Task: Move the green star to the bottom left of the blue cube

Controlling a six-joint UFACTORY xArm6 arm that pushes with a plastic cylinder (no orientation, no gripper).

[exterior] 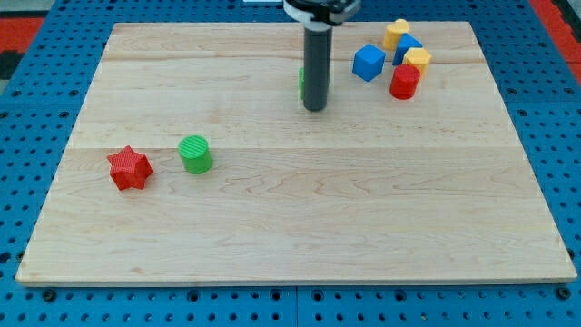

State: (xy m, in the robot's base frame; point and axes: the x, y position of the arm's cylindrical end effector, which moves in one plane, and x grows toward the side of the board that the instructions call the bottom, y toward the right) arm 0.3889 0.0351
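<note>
Pincer: none on this rig, so no spread or pinch to report; the arm ends in a rod.
My tip point(314, 109): on the counter point(300, 227), upper middle, directly in front of the green star.
Green star point(302, 82): mostly hidden behind the rod, only a green sliver at its left edge; shape not confirmable.
Blue cube point(368, 62): well right of the star, slightly higher.
Step, my judgement: get to the star's left side, push rightward, stop just below-left of the cube; avoid nudging the cluster.
Count, blue: two, cube plus another blue block point(408, 47).
Count, yellow: two point(396, 33), point(418, 60).
Count, red: cylinder-like block point(404, 82), red star point(129, 168).
Count, green: green cylinder point(195, 153) plus the star.
</note>
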